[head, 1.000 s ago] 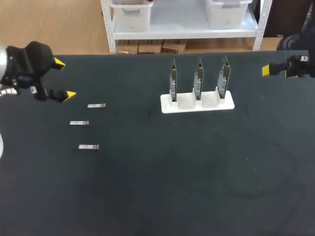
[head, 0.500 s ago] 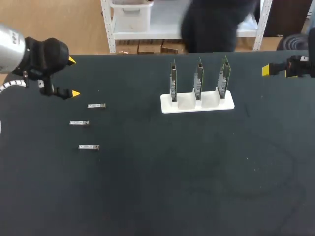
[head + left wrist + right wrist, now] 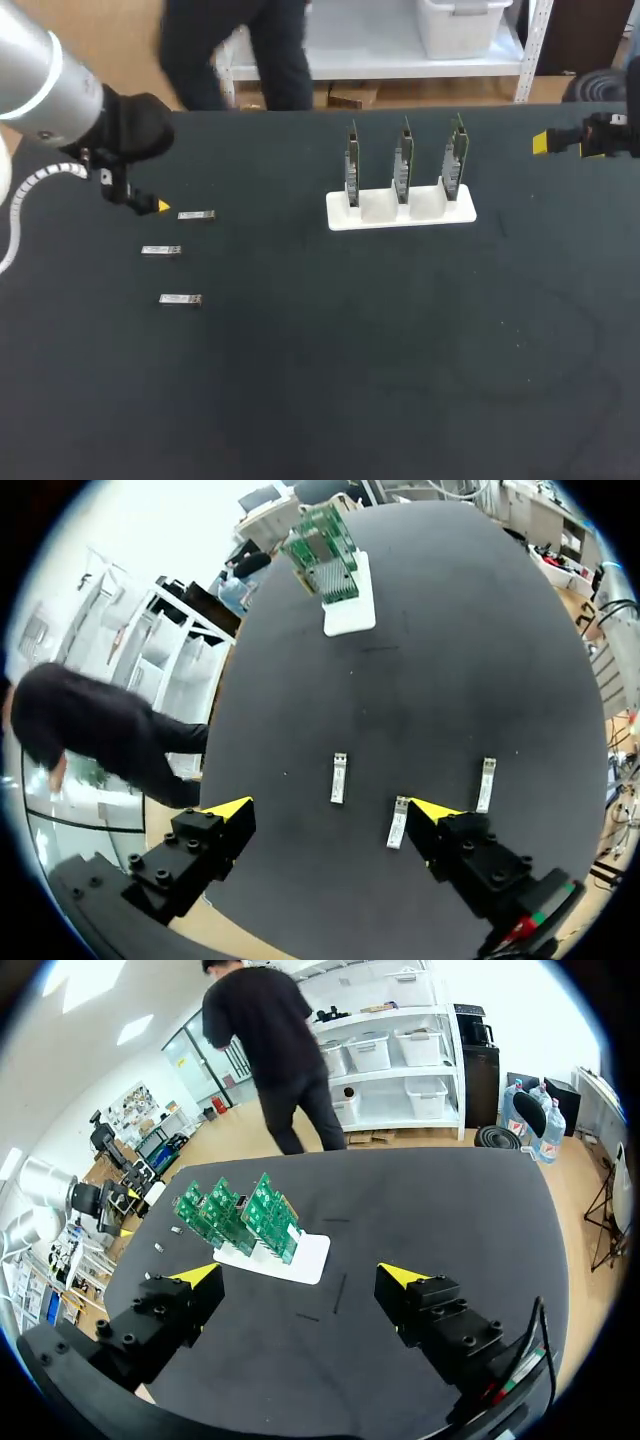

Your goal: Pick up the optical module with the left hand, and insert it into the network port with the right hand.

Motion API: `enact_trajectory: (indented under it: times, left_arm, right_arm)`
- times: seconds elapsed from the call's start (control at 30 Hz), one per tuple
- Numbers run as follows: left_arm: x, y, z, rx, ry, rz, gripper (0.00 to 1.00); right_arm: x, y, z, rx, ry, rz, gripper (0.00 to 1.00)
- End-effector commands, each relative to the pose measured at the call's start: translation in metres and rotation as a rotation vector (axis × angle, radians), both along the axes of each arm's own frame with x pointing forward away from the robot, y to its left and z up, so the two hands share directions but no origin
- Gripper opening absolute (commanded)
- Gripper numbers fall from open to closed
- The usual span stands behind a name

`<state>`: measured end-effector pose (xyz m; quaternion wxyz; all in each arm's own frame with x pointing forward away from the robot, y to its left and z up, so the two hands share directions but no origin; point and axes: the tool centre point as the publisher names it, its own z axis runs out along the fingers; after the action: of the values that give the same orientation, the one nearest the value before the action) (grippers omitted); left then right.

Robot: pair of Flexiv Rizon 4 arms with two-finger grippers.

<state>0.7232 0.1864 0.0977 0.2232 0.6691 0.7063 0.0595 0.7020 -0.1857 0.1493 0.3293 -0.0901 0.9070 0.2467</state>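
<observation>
Three small silver optical modules lie in a column at the table's left: the far one (image 3: 196, 215), the middle one (image 3: 161, 250) and the near one (image 3: 180, 299). My left gripper (image 3: 150, 192) hangs open just left of the far module; one yellow tip shows and the wrist hides the other. In the left wrist view the modules (image 3: 339, 778), (image 3: 398, 822), (image 3: 487, 784) lie just ahead of the open left gripper (image 3: 330, 810), none between its fingers. Network cards (image 3: 403, 160) stand upright in a white stand (image 3: 400, 212). My right gripper (image 3: 560, 142) is open and holds nothing at the table's far right, with the cards (image 3: 240, 1215) to its left (image 3: 298, 1276).
The dark table top (image 3: 380, 350) spreads wide in front of the stand and to the right of the modules. The stand (image 3: 345, 590) holds three cards side by side, well to the right of the left gripper.
My left arm has swung right and down toward the far module, turning so one yellow tip is hidden. The right arm has not moved.
</observation>
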Motion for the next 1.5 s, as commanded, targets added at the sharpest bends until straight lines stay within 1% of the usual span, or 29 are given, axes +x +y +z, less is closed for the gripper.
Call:
enact_trajectory:
  times: [0.03,0.17,0.37,0.47,0.53,0.67,0.87,1.0,1.1,1.3,1.5]
  left_arm:
    - [0.005,-0.006,-0.01,0.151,0.022,0.083,1.0]
    - [0.005,-0.008,-0.019,0.162,0.042,0.096,1.0]
    - [0.006,-0.011,-0.028,0.184,0.057,0.092,1.0]
    - [0.007,-0.013,-0.035,0.2,0.068,0.083,1.0]
    - [0.009,-0.013,-0.042,0.221,0.076,0.08,1.0]
    - [0.015,-0.014,-0.052,0.239,0.098,0.069,1.0]
    - [0.018,-0.017,-0.057,0.252,0.096,0.042,1.0]
    - [0.021,-0.02,-0.062,0.252,0.11,0.04,1.0]
    - [0.026,-0.019,-0.069,0.256,0.136,0.065,1.0]
    - [0.025,-0.016,-0.074,0.266,0.151,0.07,1.0]
    - [0.027,-0.014,-0.083,0.28,0.17,0.084,1.0]
  right_arm:
    - [-0.002,0.001,0.001,-0.006,-0.001,-0.006,1.0]
    - [-0.002,0.001,0.001,-0.006,-0.001,-0.006,1.0]
    - [-0.002,0.001,0.001,-0.006,-0.001,-0.006,1.0]
    - [-0.002,0.001,0.001,-0.006,-0.001,-0.006,1.0]
    - [-0.002,0.001,0.001,-0.006,-0.001,-0.006,1.0]
    - [-0.002,0.001,0.001,-0.006,-0.001,-0.006,1.0]
    - [-0.002,0.001,0.001,-0.006,-0.001,-0.006,1.0]
    - [-0.002,0.001,0.001,-0.006,-0.001,-0.006,1.0]
    - [-0.002,0.001,0.001,-0.006,-0.001,-0.006,1.0]
    - [-0.002,0.001,0.001,-0.006,-0.001,-0.006,1.0]
    - [-0.002,0.001,0.001,-0.006,-0.001,-0.006,1.0]
